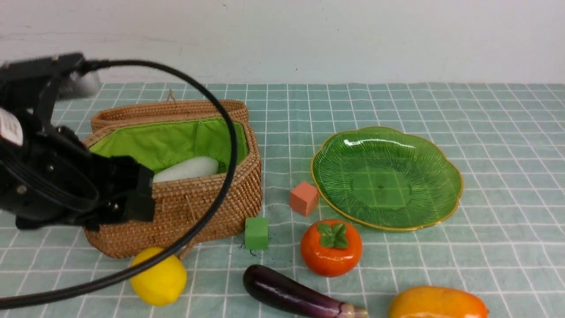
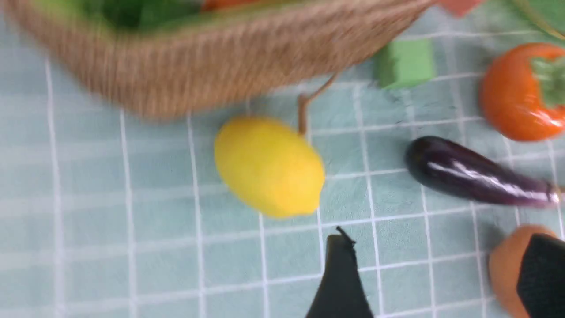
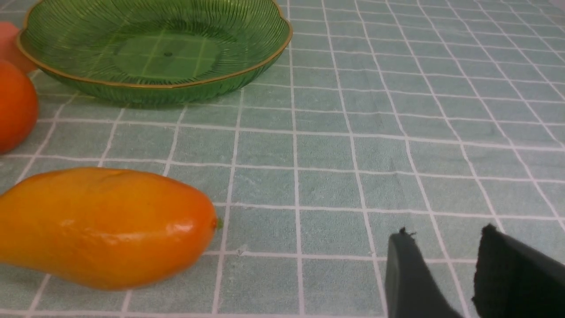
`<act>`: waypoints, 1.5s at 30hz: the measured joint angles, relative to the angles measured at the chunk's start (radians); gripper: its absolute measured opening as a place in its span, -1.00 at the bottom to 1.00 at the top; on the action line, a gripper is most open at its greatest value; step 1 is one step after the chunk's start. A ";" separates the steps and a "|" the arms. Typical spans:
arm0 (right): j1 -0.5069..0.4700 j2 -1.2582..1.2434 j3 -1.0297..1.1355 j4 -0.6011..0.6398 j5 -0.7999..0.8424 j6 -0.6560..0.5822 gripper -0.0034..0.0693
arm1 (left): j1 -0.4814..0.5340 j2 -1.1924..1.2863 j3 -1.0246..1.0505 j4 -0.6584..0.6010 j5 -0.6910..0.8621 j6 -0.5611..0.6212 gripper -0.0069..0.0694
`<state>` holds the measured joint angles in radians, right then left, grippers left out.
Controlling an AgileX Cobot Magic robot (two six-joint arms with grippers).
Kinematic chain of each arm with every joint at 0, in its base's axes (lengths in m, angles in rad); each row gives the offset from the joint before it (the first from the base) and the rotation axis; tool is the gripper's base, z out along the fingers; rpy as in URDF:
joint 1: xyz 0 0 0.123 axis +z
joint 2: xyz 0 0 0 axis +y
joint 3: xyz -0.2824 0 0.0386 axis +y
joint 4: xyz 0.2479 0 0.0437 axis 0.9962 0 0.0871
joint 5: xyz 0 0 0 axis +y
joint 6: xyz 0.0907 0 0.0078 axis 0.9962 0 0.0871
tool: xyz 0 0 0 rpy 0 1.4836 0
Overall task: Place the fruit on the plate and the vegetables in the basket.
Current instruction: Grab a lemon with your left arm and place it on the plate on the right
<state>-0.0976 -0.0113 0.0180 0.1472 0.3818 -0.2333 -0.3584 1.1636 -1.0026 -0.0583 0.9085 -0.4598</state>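
The wicker basket (image 1: 212, 198) stands open at the left with a long white vegetable (image 1: 187, 169) lying on its green lining. On the cloth in front of it lie a yellow lemon (image 1: 160, 278), a purple eggplant (image 1: 291, 293), a persimmon (image 1: 331, 247) and a mango (image 1: 437, 304). The green plate (image 1: 441, 154) at the right holds nothing. My left arm (image 1: 53, 176) hangs before the basket's left end. My left gripper (image 2: 441, 258) is open above the cloth, near the lemon (image 2: 269, 168), with nothing between its fingers. My right gripper (image 3: 445, 234) is open and holds nothing, to one side of the mango (image 3: 101, 225).
A salmon-pink cube (image 1: 303, 198) and a green cube (image 1: 256, 233) sit between basket and plate. The basket's lid (image 1: 167, 110) lies folded back behind it. A black cable (image 1: 220, 132) loops across the basket's front. A white wall bounds the far edge of the checked cloth.
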 joint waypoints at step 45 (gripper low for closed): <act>0.000 0.000 0.000 0.000 0.000 0.000 -0.24 | 0.000 0.425 0.077 0.184 -0.159 -0.326 0.56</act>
<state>-0.0976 -0.0113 0.0180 0.1472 0.3818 -0.2333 -0.3584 1.5883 -0.9253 0.1257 0.7491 -0.7858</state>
